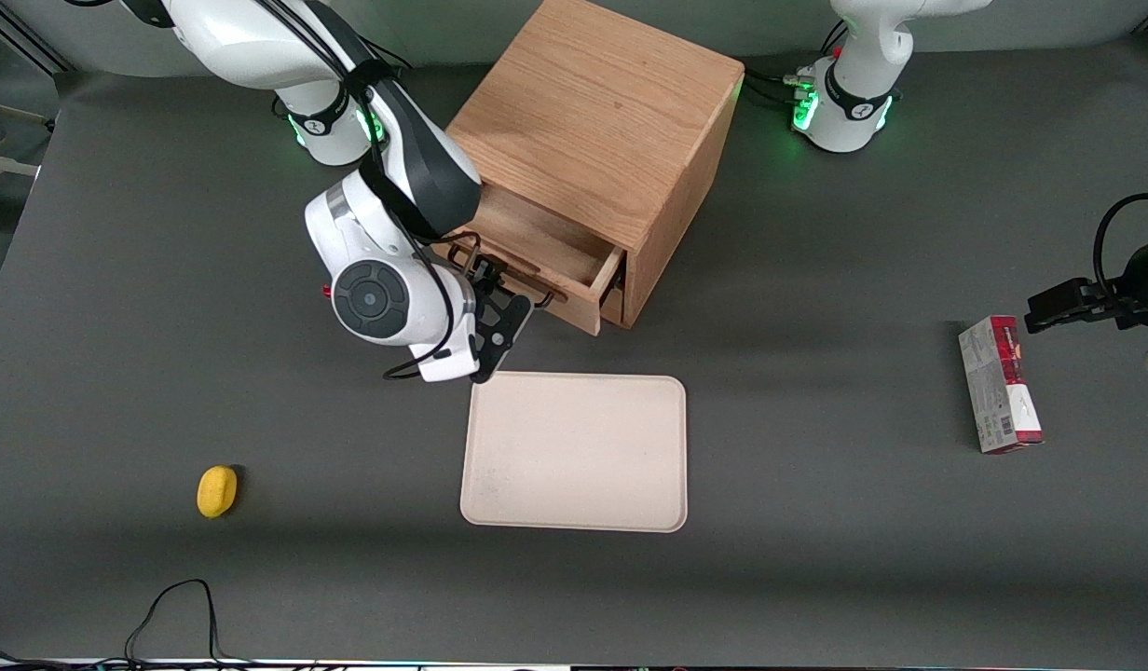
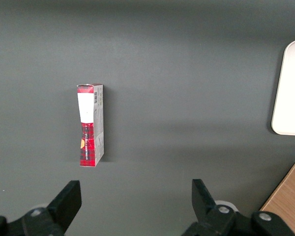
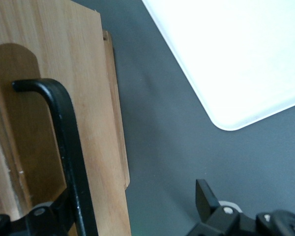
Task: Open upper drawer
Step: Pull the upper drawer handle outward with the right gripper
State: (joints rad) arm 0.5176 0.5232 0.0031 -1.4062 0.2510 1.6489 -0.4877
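Note:
The light oak cabinet (image 1: pixel 602 102) stands at the back middle of the table. Its upper drawer (image 1: pixel 537 238) is slid partway out toward the front camera, and its bare wooden inside shows. My right gripper (image 1: pixel 499 303) hangs at the drawer's front, at the black bar handle (image 1: pixel 523 280). In the right wrist view the gripper (image 3: pixel 132 196) is open. The handle (image 3: pixel 64 123) and the oak drawer front (image 3: pixel 93 123) lie between its fingers, the handle close beside one finger. The other fingertip (image 3: pixel 204 194) stands apart over the grey table.
A cream tray (image 1: pixel 574 452) lies flat just nearer the front camera than the drawer, shown too as tray (image 3: pixel 236 54). A yellow object (image 1: pixel 217 490) lies toward the working arm's end. A red and white box (image 1: pixel 998 384) lies toward the parked arm's end.

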